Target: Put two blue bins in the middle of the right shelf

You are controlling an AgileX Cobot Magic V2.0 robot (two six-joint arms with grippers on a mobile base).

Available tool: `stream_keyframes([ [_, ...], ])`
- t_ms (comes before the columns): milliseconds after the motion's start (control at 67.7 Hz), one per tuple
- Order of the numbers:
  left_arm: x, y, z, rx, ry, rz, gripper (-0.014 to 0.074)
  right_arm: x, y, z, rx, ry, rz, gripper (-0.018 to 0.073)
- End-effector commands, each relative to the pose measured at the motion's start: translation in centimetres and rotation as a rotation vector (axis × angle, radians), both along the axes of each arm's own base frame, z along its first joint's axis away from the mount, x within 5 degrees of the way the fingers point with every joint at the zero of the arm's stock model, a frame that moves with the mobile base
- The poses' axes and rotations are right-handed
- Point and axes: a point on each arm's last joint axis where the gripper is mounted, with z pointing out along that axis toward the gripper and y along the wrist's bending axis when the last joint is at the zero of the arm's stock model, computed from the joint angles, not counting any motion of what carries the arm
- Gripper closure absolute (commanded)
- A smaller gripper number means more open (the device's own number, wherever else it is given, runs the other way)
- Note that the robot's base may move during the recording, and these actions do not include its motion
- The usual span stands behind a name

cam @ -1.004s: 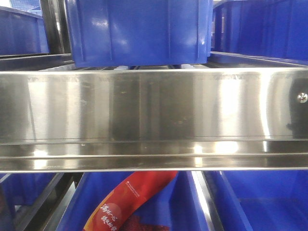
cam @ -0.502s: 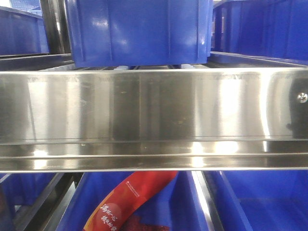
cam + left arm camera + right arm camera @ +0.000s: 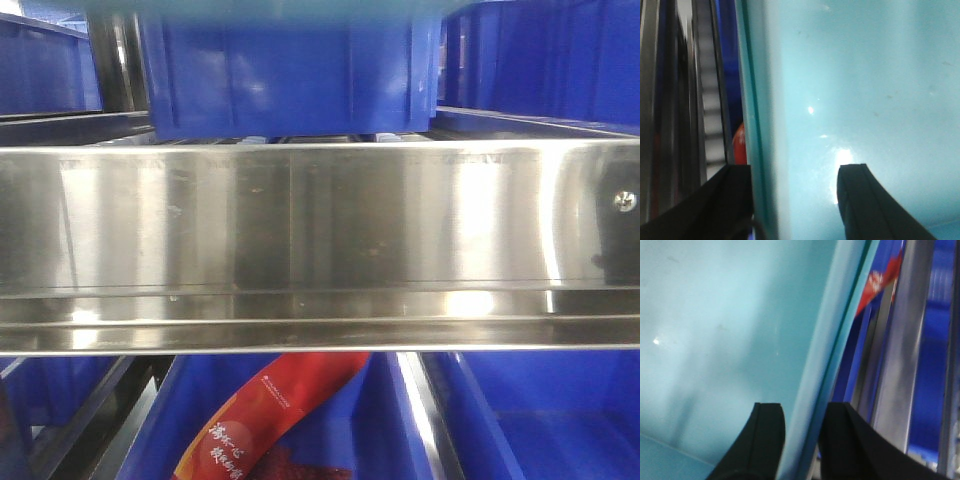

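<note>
A pale teal-blue bin (image 3: 865, 75) fills both wrist views, and its edge shows as a blurred strip (image 3: 260, 8) along the top of the front view. My left gripper (image 3: 795, 167) straddles the bin's left wall, one finger outside and one inside. On the opposite rim (image 3: 820, 370), my right gripper (image 3: 802, 407) is clamped with its fingers tight on both sides. Under the strip, a dark blue bin (image 3: 290, 70) stands on the steel shelf (image 3: 320, 230).
More blue bins stand at the upper left (image 3: 40, 70) and upper right (image 3: 540, 60). Below the shelf rail, a blue bin (image 3: 160, 430) holds a red packet (image 3: 270, 415), with another bin (image 3: 550, 420) to its right. Steel shelf rails run beside both grippers.
A teal bin edge has come into the top of the front view, covering the upper part of the dark blue bin. The shelf and the other bins have not moved.
</note>
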Motion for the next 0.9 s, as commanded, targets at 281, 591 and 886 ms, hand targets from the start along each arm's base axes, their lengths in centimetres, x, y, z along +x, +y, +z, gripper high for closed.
stream_keyframes([
  [281, 0.5, -0.3, -4.7, -0.014, 0.020, -0.005, 0.0708, 1.3, 0.2, -3.6, -0.023, -0.091, 0.007, 0.0713],
  [591, 0.9, -0.2, -4.7, -0.006, -0.026, -0.006, 0.0659, 2.5, 0.9, -5.4, -0.051, -0.047, 0.008, 0.0638],
  [886, 0.8, -0.2, -4.8, 0.007, -0.025, -0.021, 0.0179, 2.5, 0.9, -5.3, -0.051, -0.047, 0.008, 0.0043],
])
